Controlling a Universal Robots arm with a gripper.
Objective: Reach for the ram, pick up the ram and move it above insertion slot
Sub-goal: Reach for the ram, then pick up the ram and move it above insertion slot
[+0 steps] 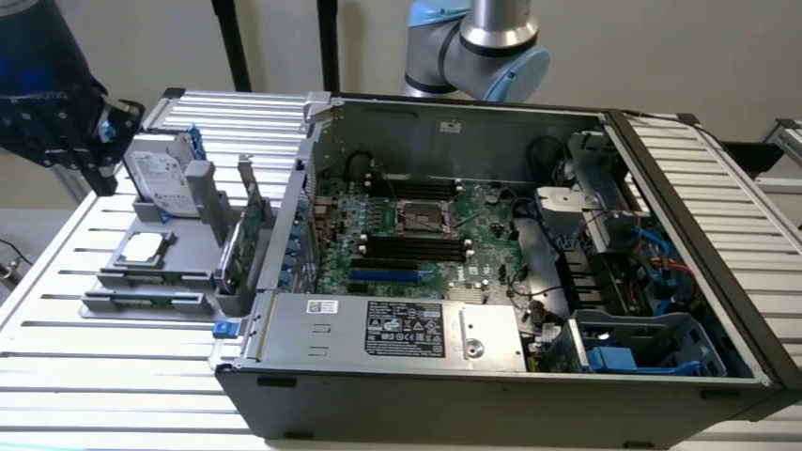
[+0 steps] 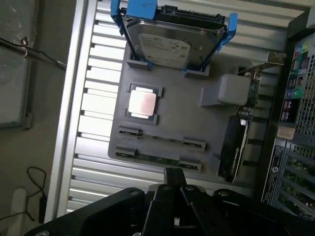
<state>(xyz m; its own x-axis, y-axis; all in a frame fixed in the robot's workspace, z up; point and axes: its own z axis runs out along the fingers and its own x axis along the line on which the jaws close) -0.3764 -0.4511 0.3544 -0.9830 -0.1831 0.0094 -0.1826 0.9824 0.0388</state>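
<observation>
**Operator:** What is the status of the gripper (image 2: 173, 173)?

**Inspector:** The gripper hangs in the air over the table (image 1: 56, 310) and nothing is seen in its grasp. It is pressed together.

**Operator:** Where is the ram (image 2: 155, 158)?

**Inspector:** The ram sits lengthwise in a slot of the grey fixture plate (image 2: 197, 123). This slot runs along the plate's edge closest to the gripper. The ram is apart from the gripper.

**Operator:** What else does the plate carry?

**Inspector:** A processor chip (image 2: 141, 103) rests in a square pocket further in from that edge. At the opposite edge, a hard drive (image 2: 172, 46) stands tilted in a blue bracket (image 2: 227, 29). A green card (image 2: 241, 128) with a metal bracket stands on edge along the side facing the computer case (image 1: 501, 376).

**Operator:** And the case?

**Inspector:** It lies open on the table, just beside the plate on the exterior view's right. Dark insertion slots (image 1: 414, 249) on the motherboard (image 1: 483, 216) flank the processor socket.
</observation>
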